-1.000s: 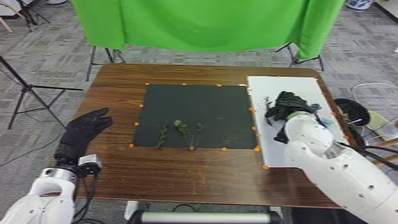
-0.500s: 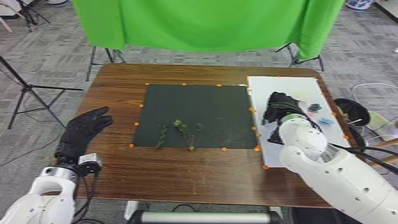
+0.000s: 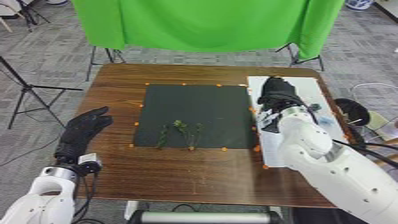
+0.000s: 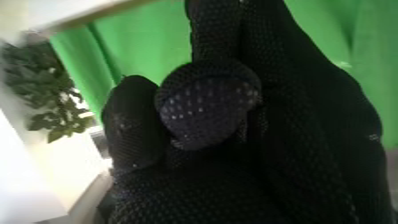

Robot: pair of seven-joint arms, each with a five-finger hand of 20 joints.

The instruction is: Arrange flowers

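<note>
Green sprigs (image 3: 181, 127) lie spread on a dark mat (image 3: 195, 102) left of the right hand (image 3: 279, 94), whose grip cannot be told, probably as the arrangement's base, with bluish flowers (image 3: 325, 120) just right of that hand, seemingly for easy picking.

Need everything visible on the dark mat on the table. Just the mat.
The mat is a dark grey, matte, oblong sheet lying flat on the brown wooden table; whether it is rubber, paper or cloth, I can't tell. Small orange markers dot its edges. Three thin green sprigs lie side by side on its near part, their lower ends toward the near edge. The white sheet runs along its right side.
</note>
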